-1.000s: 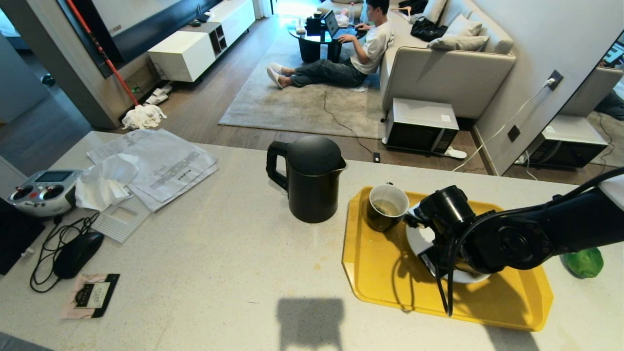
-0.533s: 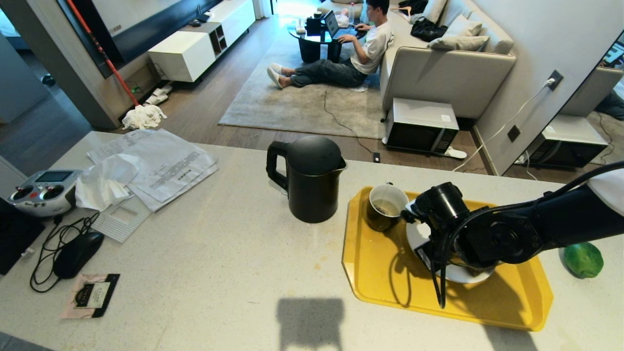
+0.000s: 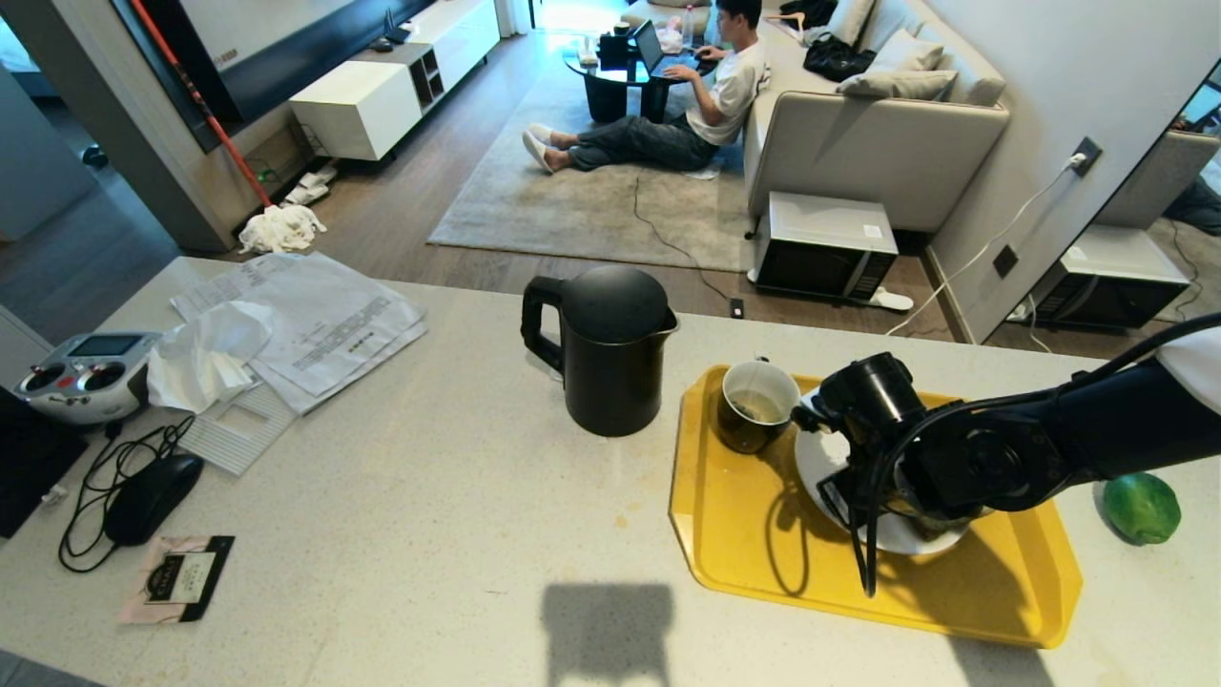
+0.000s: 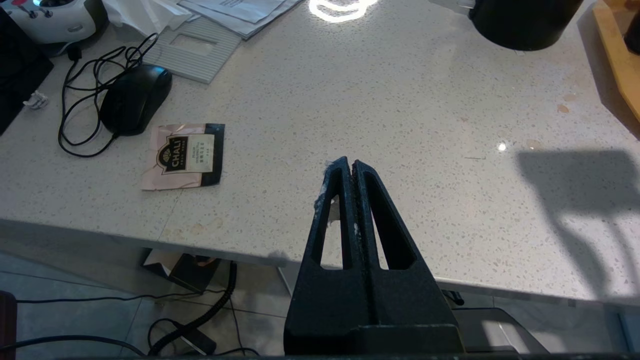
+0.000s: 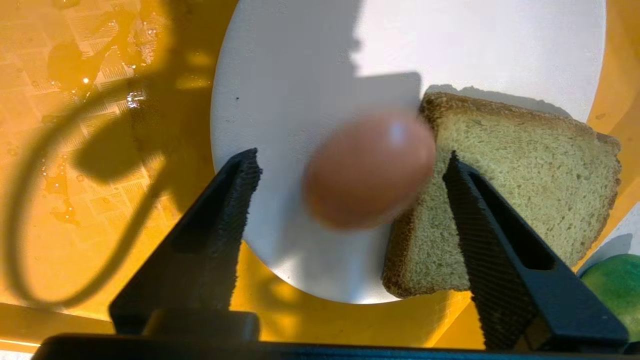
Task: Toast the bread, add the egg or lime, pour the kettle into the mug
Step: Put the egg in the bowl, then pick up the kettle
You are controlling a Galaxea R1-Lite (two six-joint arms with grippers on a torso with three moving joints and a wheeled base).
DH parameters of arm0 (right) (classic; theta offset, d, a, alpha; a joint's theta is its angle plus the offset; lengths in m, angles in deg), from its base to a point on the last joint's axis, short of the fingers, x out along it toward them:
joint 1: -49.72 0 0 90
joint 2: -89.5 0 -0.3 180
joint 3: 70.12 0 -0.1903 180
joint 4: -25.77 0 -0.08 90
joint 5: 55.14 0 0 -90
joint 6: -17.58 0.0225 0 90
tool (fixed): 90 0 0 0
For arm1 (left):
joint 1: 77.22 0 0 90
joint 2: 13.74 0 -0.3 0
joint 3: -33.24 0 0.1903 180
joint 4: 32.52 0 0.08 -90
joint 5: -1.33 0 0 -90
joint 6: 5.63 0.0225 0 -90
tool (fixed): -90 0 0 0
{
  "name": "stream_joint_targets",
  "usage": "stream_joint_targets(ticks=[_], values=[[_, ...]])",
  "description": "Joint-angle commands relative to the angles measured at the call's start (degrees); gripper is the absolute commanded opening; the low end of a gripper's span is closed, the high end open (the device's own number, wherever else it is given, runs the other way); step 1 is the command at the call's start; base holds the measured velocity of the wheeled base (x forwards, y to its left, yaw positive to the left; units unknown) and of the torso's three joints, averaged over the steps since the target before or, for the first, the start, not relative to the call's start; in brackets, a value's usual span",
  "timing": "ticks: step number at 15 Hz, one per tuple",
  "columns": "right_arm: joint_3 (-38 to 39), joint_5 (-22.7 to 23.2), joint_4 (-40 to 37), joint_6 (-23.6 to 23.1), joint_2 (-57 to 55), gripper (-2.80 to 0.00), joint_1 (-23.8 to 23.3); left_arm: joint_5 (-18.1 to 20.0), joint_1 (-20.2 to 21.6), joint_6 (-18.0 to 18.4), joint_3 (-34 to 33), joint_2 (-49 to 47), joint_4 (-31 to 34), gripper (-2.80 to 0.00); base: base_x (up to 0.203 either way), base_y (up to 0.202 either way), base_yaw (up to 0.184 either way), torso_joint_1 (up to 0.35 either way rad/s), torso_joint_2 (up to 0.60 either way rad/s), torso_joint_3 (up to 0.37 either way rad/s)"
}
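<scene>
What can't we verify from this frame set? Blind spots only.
- Egg: blurred in the right wrist view between the open right gripper's fingers, so resting or dropping is unclear; the right arm hides it in the head view.
- Bread: hidden by that arm in the head view.
- Lime: cut by the right wrist view's edge.
- Mug: liquid level unclear in the head view.
</scene>
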Motion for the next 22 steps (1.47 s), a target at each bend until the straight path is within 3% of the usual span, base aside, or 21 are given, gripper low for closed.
stream_joint_targets(ticks=[1,9,10,22], values=[[0.07,-0.14,-0.03,-0.07,1.31,0.0,-0.01,0.0,0.02,0.02,0.0,-0.09,0.02,-2.8,0.0,0.0,0.0,0.0,0.0,0.0],[0.3,-0.14,-2.08,-0.3,16.52,0.0,-1.39,0.0,0.02,0.02,0.0,-0.09,0.02,-2.8,0.0,0.0,0.0,0.0,0.0,0.0],[0.33,-0.14,-3.53,-0.36,19.26,-2.8,-2.26,0.0,0.02,0.02,0.0,-0.07,0.02,-2.8,0.0,0.0,0.0,0.0,0.0,0.0],[10.18,0.04,-6.79,-0.38,58.37,-2.8,-9.83,0.0,0.02,0.02,0.0,-0.09,0.02,-2.8,0.0,0.0,0.0,0.0,0.0,0.0]])
